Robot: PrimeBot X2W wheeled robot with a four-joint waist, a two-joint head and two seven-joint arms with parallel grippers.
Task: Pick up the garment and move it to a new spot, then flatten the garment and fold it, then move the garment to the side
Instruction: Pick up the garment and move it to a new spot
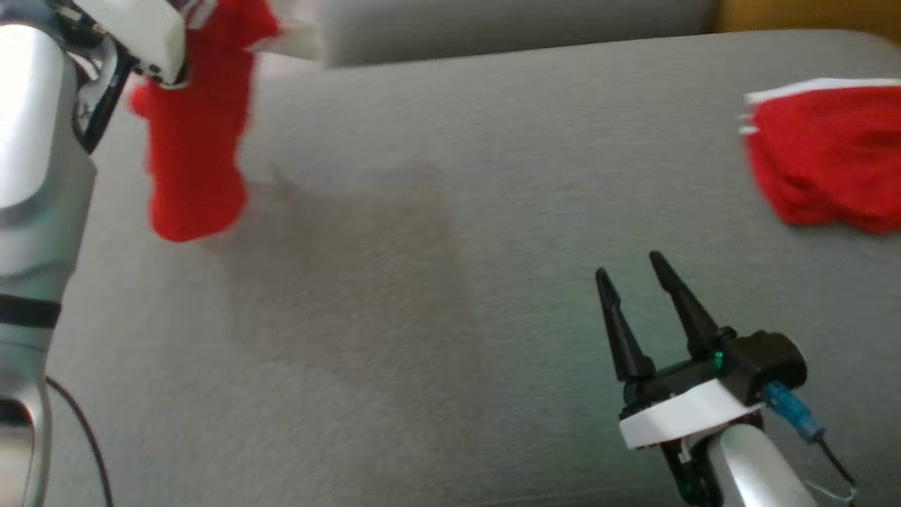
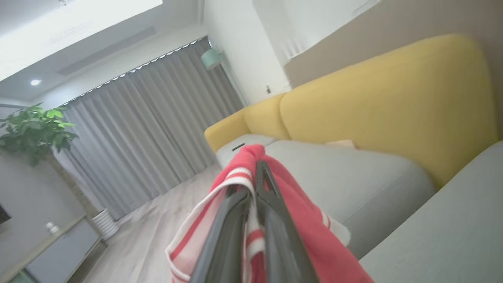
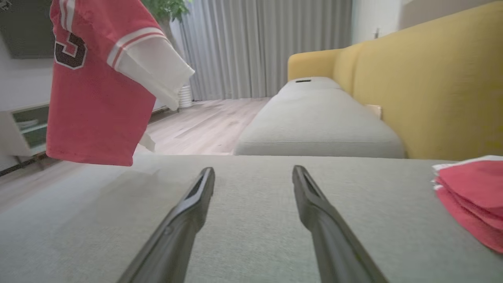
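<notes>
A grey sofa cushion point(image 1: 422, 282) spreads across the head view, with a yellow backrest point(image 3: 432, 78), grey curtains point(image 3: 267, 47) and a wooden floor point(image 3: 204, 125) beyond it in the right wrist view. At the far left the silver left arm point(image 1: 35, 176) rises along the edge of the head view. The left gripper point(image 2: 251, 184) has its two dark fingers pressed together on a fold of the garment point(image 1: 193, 141), a red jersey with white sleeves and striped trim. The garment hangs in the air above the cushion's left end, its lower hem clear of the fabric. Farther right, low in the head view, the right gripper point(image 1: 628, 264) sits over the bare cushion with its fingers spread wide and nothing between them. At the right edge a pile of folded red cloth point(image 1: 830, 155) with white edges lies on the cushion, well apart from the hanging garment.
</notes>
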